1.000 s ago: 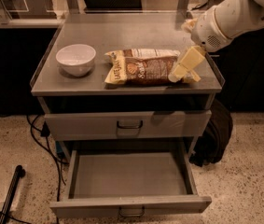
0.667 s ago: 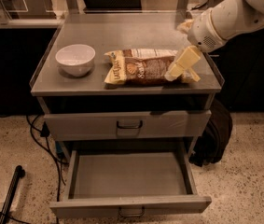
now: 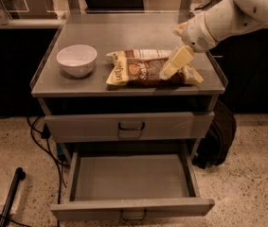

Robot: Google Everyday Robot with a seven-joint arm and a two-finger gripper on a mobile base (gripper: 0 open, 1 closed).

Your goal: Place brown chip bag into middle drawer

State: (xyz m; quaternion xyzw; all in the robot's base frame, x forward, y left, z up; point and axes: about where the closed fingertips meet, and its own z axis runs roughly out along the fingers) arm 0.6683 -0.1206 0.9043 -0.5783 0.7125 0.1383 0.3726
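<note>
Bag [image 3: 138, 70] lies flat on the surface [image 3: 124, 32], face up, its long axis running left to right, roughly along the front edge. Its cream left end with lettering points at the bowl [image 3: 76, 59], which stands just beside it but apart, and its right end reaches toward the surface's right edge. The lettering is too blurred to read in full. Part of the bag's right half is hidden behind the tool [image 3: 167, 72], which slants down and to the left from the white arm [image 3: 237, 13] and hovers above the bag there. The tool is spread open and does not grip the bag. The arm is cut off at the top right corner. Below the surface the upper drawer [image 3: 131, 126] is shut. The drawer [image 3: 131, 176] under it is pulled out, its flat grey floor bare, its handle fully in view above the bottom edge.
</note>
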